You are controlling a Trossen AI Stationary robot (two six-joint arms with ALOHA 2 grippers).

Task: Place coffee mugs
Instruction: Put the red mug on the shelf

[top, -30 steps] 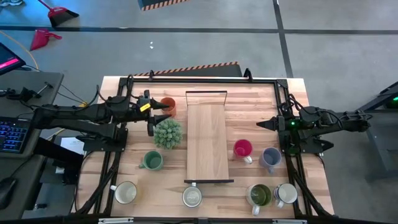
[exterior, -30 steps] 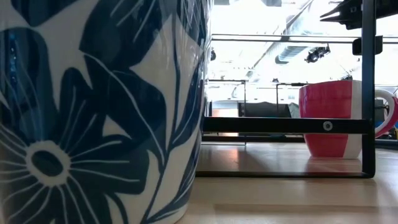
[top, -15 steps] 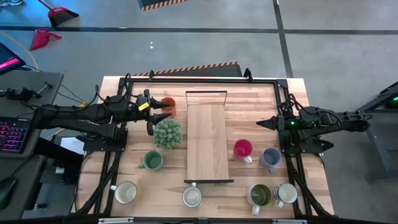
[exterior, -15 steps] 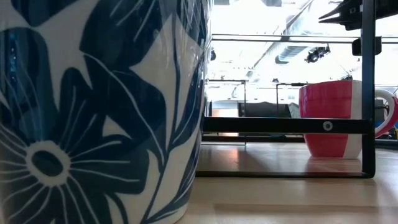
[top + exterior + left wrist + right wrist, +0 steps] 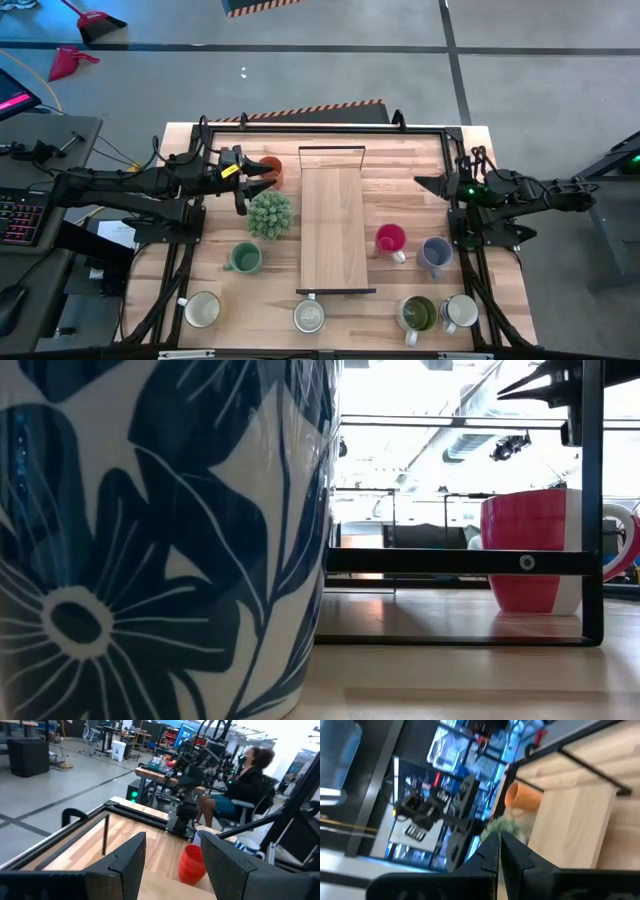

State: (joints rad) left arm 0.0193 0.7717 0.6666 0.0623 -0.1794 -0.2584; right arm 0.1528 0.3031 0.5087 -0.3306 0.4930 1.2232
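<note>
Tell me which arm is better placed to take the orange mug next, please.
The left arm, probably. Its end effector is open and held well above the height of the orange mug at the table's far left. The right end effector is shut and across the wooden shelf from it.

Orange mug (image 5: 270, 170) upper left, spiky green plant (image 5: 270, 214) beside it; pink-red mug (image 5: 390, 239) and lavender-blue mug (image 5: 436, 251) centre right; teal-green mug (image 5: 243, 259) lower left; blue-and-white floral mug (image 5: 165, 540) fills the low view.
</note>
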